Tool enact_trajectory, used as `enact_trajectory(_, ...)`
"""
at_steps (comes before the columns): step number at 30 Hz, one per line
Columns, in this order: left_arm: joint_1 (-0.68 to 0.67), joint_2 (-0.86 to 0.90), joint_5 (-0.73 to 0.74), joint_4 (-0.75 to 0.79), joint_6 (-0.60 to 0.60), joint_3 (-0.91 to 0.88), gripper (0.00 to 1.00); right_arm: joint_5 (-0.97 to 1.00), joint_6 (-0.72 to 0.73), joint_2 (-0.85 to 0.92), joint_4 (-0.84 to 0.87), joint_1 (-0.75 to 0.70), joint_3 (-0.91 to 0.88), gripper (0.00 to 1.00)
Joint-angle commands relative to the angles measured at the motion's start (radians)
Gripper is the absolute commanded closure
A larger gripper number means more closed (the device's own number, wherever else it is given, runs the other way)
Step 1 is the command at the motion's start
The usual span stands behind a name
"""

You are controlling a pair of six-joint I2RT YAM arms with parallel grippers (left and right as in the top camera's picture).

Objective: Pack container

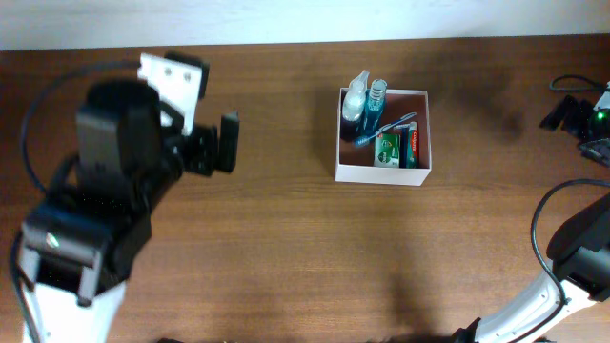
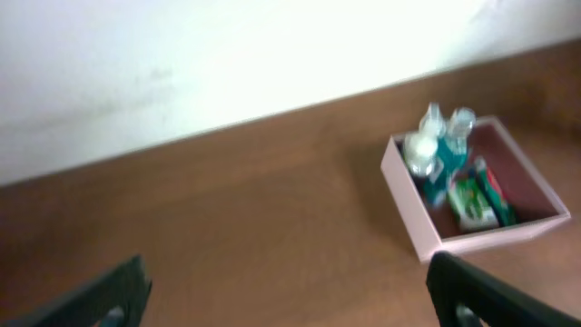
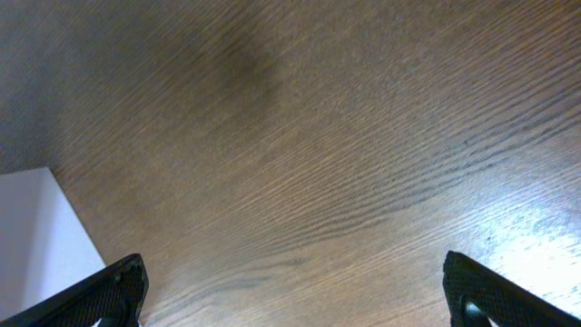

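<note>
Container (image 1: pixel 381 174) sits on the counter (image 1: pixel 286 248), toward the far edge and right of centre in the overhead view. It's upright, open top, white walls, pinkish floor. Neither arm touches it.

Contents are crowded to the left and middle, and the right strip of floor is bare:
- a clear spray bottle (image 1: pixel 355 95) and a bottle of blue liquid (image 1: pixel 377 103), side by side in the far-left corner
- a blue toothbrush (image 1: pixel 389 127) lying diagonally across the middle
- a green packet (image 1: pixel 387 149) against the near wall
- a red pack (image 1: pixel 414 145) just beside the packet on its right (tube or carton, too small to tell)

We cannot tell whether the bottles stand or lean.

Left tool (image 2: pixel 289 271): fingers spread wide, one at each lower corner of the left wrist view. We see only bare counter between them, nothing held. It faces the container from well apart. That view is blurred, but the box and its contents read clearly enough. The left arm (image 1: pixel 114 162) fills the left side of the overhead view.

Right tool (image 3: pixel 292 265): also spread wide, fingertips at both lower corners of the right wrist view, wood grain between them, nothing gripped. A flat white patch (image 3: pixel 36 236) shows at the left edge there, and we cannot tell what it is. The right arm (image 1: pixel 586 252) sits at the near right corner, well apart from the container.

The black right gripper, with a green light (image 1: pixel 591 116), is held above the counter at the right edge of the overhead view.
</note>
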Motion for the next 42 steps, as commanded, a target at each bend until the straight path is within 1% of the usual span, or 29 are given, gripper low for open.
enact_trajectory(1, 0.038, -0.155, 0.068, 0.194, 0.037, -0.315, 0.01, 0.001, -0.003, -0.001, 0.002, -0.002, 0.012, 0.01)
enact_trajectory(6, 0.102, -0.42, 0.126, 0.653, 0.037, -0.808, 0.01, 0.001, -0.003, -0.001, 0.002, -0.002, 0.012, 0.01)
enact_trajectory(9, 0.132, -0.564, 0.154, 0.84, 0.037, -1.014, 0.01, 0.001, -0.003, -0.001, 0.002, -0.002, 0.012, 0.01)
enact_trajectory(12, 0.155, -0.714, 0.161, 0.96, 0.037, -1.181, 0.01, 0.001, -0.003, -0.001, 0.002, -0.002, 0.012, 0.01)
enact_trajectory(15, 0.178, -0.837, 0.161, 1.0, 0.036, -1.281, 0.01, 0.001, -0.003, -0.001, 0.002, -0.002, 0.012, 0.01)
enact_trajectory(21, 0.243, -1.02, 0.173, 0.996, 0.034, -1.356, 0.01, 0.001, -0.003, -0.001, 0.002, -0.002, 0.012, 0.01)
enact_trajectory(29, 0.293, -1.098, 0.168, 0.979, 0.033, -1.404, 0.01, 0.001, -0.003, -0.001, 0.002, -0.002, 0.012, 0.01)
enact_trajectory(37, 0.297, -1.174, 0.167, 0.979, 0.033, -1.47, 0.01, 0.001, -0.003, -0.001, 0.002, -0.002, 0.012, 0.01)
enact_trajectory(42, 0.297, -1.18, 0.167, 1.025, 0.033, -1.515, 0.01, 0.001, -0.003, -0.001, 0.002, -0.002, 0.012, 0.01)
